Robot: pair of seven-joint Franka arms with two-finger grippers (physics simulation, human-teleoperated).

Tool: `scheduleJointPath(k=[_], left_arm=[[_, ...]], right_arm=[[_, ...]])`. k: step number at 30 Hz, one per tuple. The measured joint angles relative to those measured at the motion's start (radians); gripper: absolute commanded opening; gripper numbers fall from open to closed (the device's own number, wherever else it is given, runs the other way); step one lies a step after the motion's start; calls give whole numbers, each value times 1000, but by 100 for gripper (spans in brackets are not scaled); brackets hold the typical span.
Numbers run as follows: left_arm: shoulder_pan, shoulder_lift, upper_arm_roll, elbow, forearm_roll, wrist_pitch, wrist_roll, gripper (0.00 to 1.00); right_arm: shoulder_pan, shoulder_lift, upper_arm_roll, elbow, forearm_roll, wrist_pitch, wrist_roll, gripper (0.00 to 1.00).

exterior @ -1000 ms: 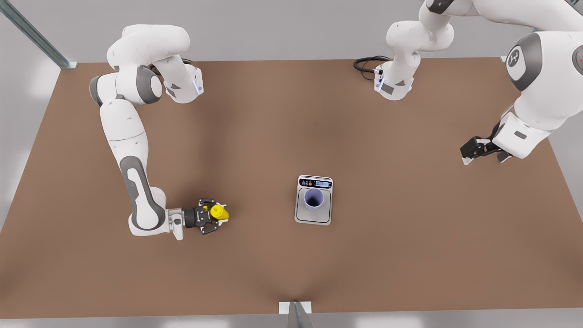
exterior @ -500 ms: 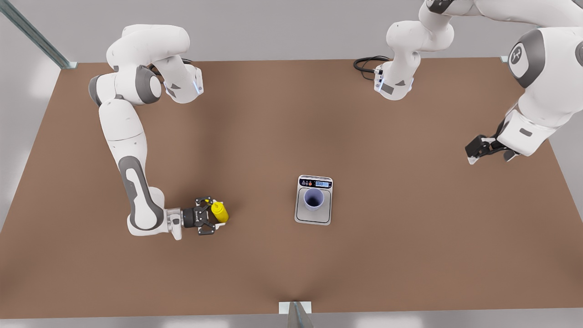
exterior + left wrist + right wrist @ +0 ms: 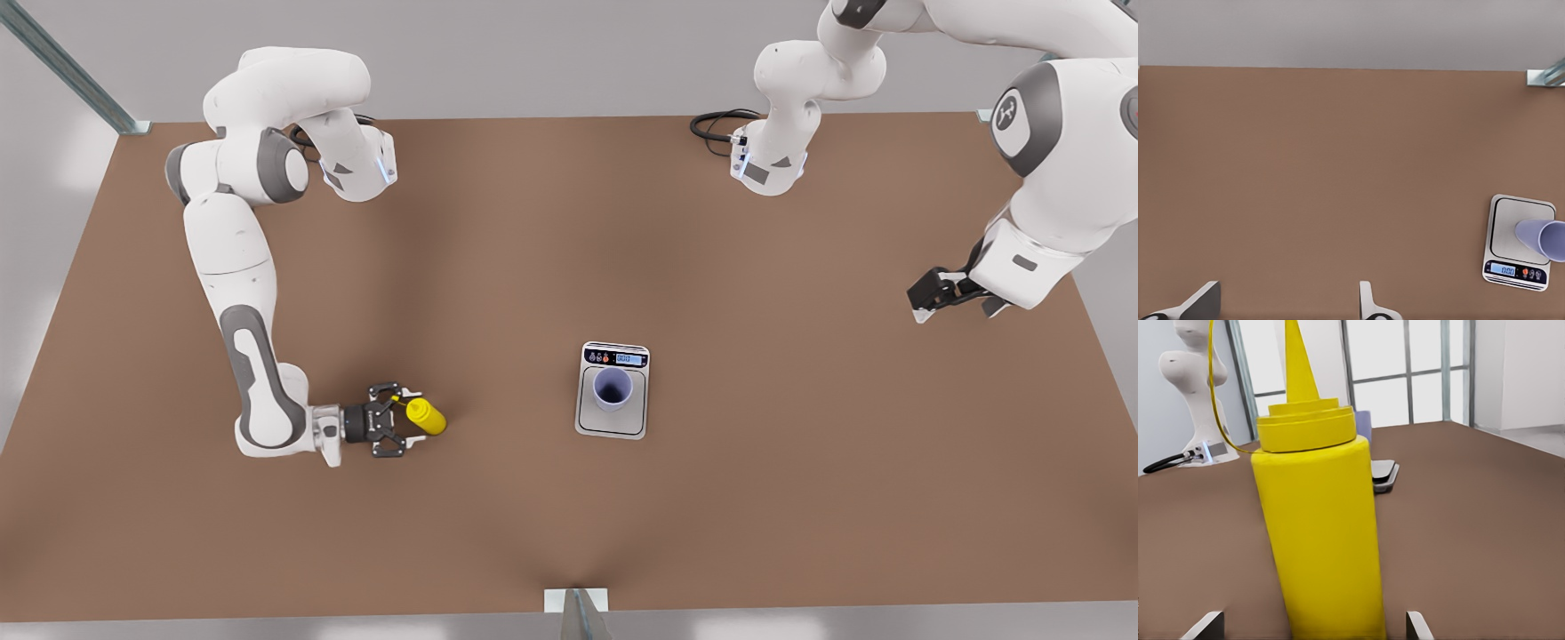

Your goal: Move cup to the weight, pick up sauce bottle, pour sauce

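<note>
Inventory on the brown rectangular tabletop: one bright yellow squeeze bottle with a pointed nozzle, one pale purple tapered cup, one flat silver-grey digital scale.

The cup stands upright on the scale's plate, near the dark display strip. The blue display digits are too small to read in the front view.

The right gripper sits at the bottle's nozzle end, fingers spread apart on either side of the bottle; contact cannot be confirmed.

The left gripper waits near the table edge at the front view's right, fingers spread, holding nothing.

Bare tabletop separates bottle and scale.
</note>
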Motion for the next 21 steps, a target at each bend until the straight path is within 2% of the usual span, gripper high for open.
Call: scheduleJointPath(k=[6, 9, 11, 13, 16, 18, 20, 21], left_arm=[[1, 1, 2, -2, 1, 1, 0, 100], [-1, 0, 0, -2, -1, 0, 0, 100], [0, 0, -1, -2, -1, 1, 0, 100], [1, 0, -1, -2, 0, 0, 0, 100], [0, 0, -4, -2, 10, 0, 0, 100], [0, 0, -6, -2, 13, 2, 1, 100], [-1, 0, -6, -2, 14, 2, 2, 100], [-1, 0, -6, -2, 14, 2, 2, 100]], right_arm=[[-44, -47, -54, -57, -103, -52, 2, 100], [-42, -99, -161, -18, -260, -98, 105, 100], [-43, -155, -191, 84, -464, -93, 321, 100], [-11, -217, -232, 162, -611, -60, 687, 100], [13, -239, -237, 291, -747, -34, 1209, 100], [8, -307, -234, 286, -812, -29, 1425, 100], [12, -467, -233, 170, -928, -22, 1619, 100], [43, -548, -232, 140, -1002, -23, 1811, 100]])
